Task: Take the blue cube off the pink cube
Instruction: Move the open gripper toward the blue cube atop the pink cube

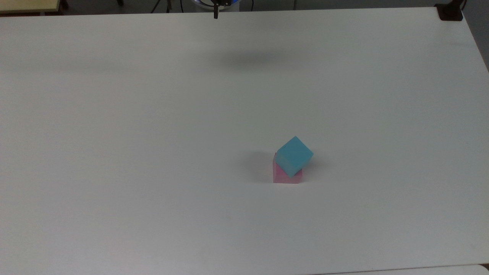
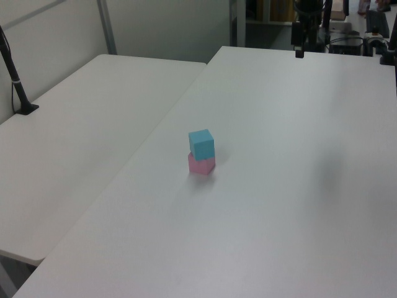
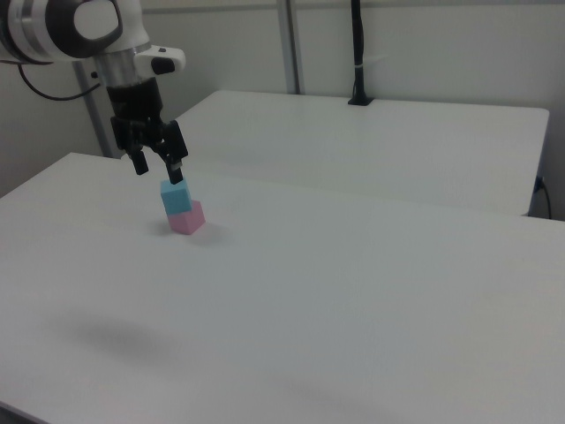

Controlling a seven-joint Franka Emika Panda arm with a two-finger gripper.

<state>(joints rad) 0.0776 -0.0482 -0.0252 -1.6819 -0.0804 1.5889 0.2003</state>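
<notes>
No legible text, label, brand, number or sign is showing on any surface in these views.

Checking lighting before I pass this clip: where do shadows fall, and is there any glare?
Top view: soft shadow to the left of the pink cube, and a diffuse grey patch on the table near the far edge. Right view: faint smudge of shadow at the lower left, end effector open. No glare in any view.

My arm [image 3: 79, 26] is white with rounded joint housings and a grey-black ring band. I see a black wrist section below it. The gripper [image 3: 158, 167] is black, with two short fingers [image 3: 176, 165].
</notes>
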